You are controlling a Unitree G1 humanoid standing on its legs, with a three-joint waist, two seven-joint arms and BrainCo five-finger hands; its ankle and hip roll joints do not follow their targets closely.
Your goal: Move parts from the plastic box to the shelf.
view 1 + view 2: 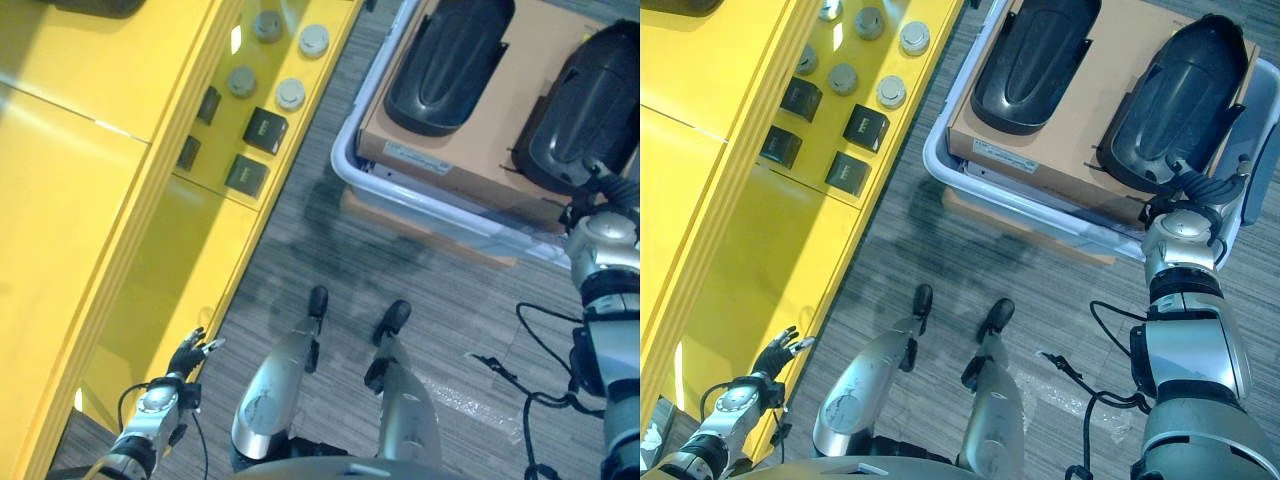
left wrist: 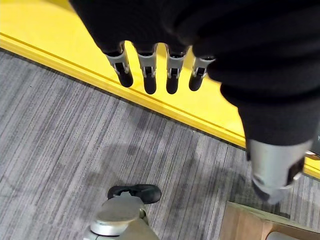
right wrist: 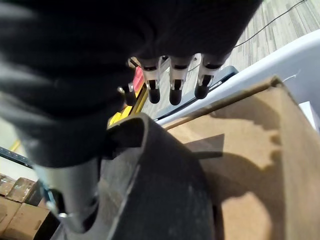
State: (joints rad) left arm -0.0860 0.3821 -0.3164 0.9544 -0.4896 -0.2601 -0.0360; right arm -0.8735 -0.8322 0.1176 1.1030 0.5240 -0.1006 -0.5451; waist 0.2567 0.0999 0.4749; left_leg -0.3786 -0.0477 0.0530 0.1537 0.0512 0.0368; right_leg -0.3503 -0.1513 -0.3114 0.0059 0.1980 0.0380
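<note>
Bright overhead light washes my yellow shelf [image 1: 120, 180], with white glare patches near its far edge by the round grey parts [image 1: 290, 93]. Soft, diffuse shadows darken the grey carpet [image 1: 330, 250] beside the plastic box [image 1: 350, 170]. Over the cardboard sheet [image 3: 250, 150], my right hand [image 3: 170, 85] casts a clear shadow. Close to both wrists, my dark covers blur out of focus.

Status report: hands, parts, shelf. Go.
Left hand open, empty, beside the yellow shelf. Right hand open over a black part in the plastic box, not gripping. Second black part alongside. Nothing in the way.
</note>
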